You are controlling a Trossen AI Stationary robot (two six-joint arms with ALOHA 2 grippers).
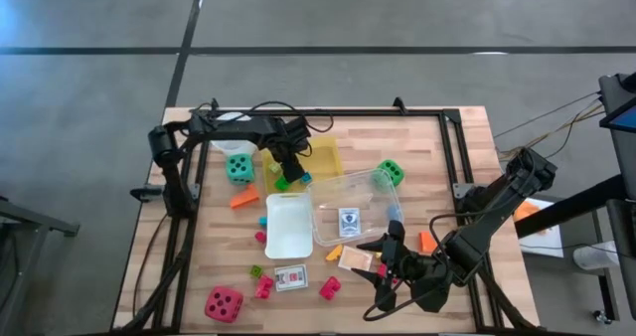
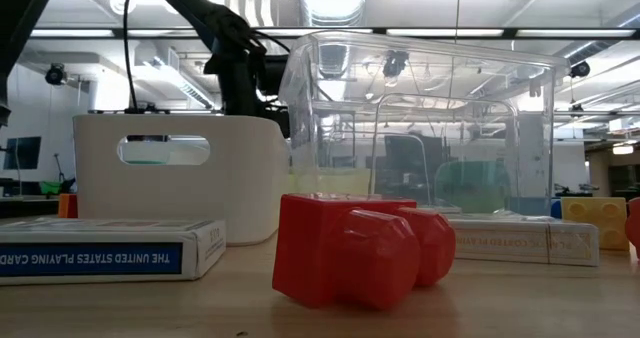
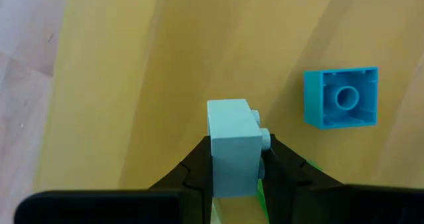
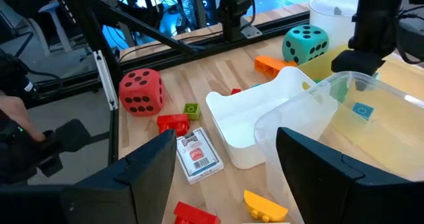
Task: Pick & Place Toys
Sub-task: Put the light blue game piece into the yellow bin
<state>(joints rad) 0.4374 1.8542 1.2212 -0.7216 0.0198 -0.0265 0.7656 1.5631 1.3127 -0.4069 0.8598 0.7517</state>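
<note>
red dice (image 4: 141, 91) near a card pack (image 4: 198, 156), beside white tray (image 4: 248, 128).

Camera positions: four views, one table.
High view: overhead, facing straight down, takes in the whole wooden table (image 1: 437, 167). Low view: at tabletop height, level, very close behind a red block (image 2: 350, 248) and the clear plastic box (image 2: 420, 128). Left wrist view: close above the yellow tray (image 3: 165, 52), facing down. Right wrist view: farther back, oblique across the table; shares the clear plastic box (image 4: 344, 124), white bin (image 4: 255, 121) and red die (image 4: 141, 90) with the high view.
</note>
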